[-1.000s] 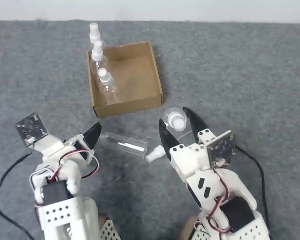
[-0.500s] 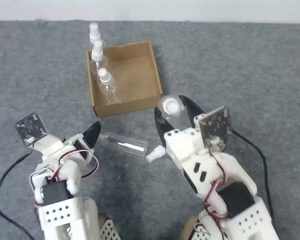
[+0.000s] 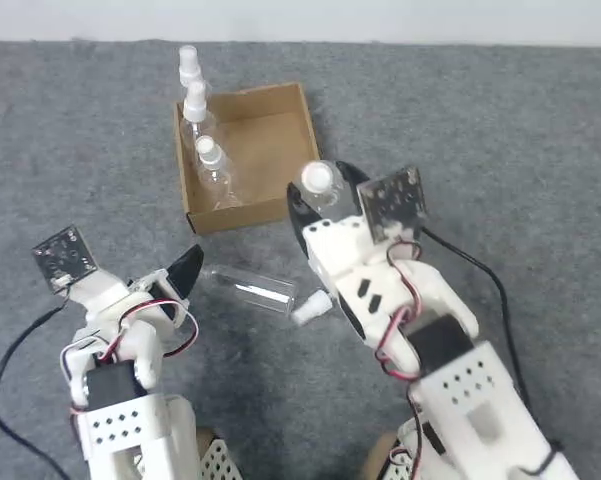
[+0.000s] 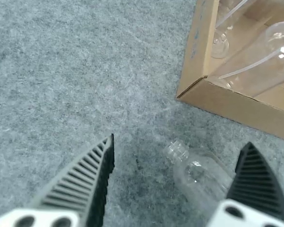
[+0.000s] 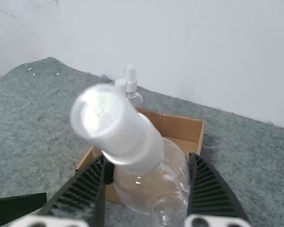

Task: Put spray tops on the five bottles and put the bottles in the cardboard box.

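Capless bottle lies on the desk just ahead of our left claw, which hangs released. From above, the bottle's long axis runs ten to four o'clock, with a loose spray top at the four end. Farther out, our right claw clenches a capped bottle at the near right corner of the cardboard box, whose floor lies toward eleven.

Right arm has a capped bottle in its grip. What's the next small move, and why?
Probably carry the right gripper over the cardboard box and lower there. Its capped bottle hangs by the box's near right corner, not yet inside. The box's right half is bare, and other bottles line its left wall.
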{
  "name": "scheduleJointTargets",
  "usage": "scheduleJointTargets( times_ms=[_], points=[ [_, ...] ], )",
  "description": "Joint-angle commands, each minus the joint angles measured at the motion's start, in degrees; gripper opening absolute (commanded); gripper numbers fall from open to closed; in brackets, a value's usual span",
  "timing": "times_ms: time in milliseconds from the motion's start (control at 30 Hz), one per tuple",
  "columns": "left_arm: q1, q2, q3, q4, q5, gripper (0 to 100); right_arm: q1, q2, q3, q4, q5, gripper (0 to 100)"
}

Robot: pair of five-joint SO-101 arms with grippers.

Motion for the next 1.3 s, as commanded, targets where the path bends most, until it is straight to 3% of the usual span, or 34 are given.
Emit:
scheduleJointTargets(
  times_ms=[0, 467, 1267],
  points=[
    [0.00, -0.70, -0.57, -1.67, 0.00, 38, 0.40, 5.14, -7.91, -1.71, 0.79, 12.3],
    [0.00, -0.70, -0.40, -1.67, 0.00, 38, 0.57, 23.78, -21.01, -1.71, 0.79, 12.7],
    [0.09, -0.70, 0.31, -2.55, -0.18, 38, 0.66, 43.47, -37.71, -1.80, 0.97, 12.8]
  ],
)
